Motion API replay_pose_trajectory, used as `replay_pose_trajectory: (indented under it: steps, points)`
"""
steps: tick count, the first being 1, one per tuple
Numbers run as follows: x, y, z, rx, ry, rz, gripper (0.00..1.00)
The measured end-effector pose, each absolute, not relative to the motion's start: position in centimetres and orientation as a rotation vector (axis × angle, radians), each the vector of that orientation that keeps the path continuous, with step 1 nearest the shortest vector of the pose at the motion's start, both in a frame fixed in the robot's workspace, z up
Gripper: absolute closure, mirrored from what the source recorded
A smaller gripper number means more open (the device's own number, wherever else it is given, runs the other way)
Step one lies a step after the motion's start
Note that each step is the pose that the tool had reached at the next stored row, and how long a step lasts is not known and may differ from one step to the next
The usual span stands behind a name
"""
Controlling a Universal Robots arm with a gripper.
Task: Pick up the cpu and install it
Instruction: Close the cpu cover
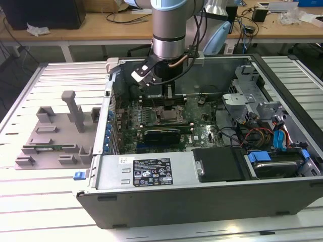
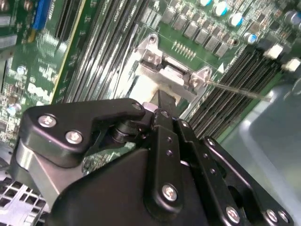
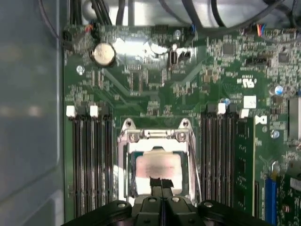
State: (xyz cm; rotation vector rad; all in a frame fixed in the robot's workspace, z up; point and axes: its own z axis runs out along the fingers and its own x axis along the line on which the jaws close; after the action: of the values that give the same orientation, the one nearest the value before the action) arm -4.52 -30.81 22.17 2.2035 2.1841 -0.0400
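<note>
The cpu (image 3: 153, 165), a small square chip with a dull silver top, lies flat inside the metal-framed socket (image 3: 157, 137) on the green motherboard. My gripper (image 3: 161, 184) hangs straight over its near edge, the two thin black fingers pressed together with nothing seen between them. In the exterior view the gripper (image 1: 169, 95) is inside the open computer case, a little above the socket (image 1: 169, 116). In the second wrist view the gripper (image 2: 162, 101) points down at the socket's metal frame (image 2: 167, 73), and its black body hides most of the socket.
Memory slots (image 3: 91, 160) flank the socket on both sides. A long black card (image 1: 161, 135) lies just in front of it. A drive cage (image 1: 252, 101) and cables (image 1: 257, 133) fill the case's right part. A grey plastic tray (image 1: 50, 136) sits outside on the exterior view's left.
</note>
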Motion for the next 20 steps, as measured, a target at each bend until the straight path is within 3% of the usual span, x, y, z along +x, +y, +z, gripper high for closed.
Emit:
replay_pose_trajectory:
  steps: [20]
  points:
    - [-6.9,-30.8,20.3,2.202,2.183,-0.038,0.89]
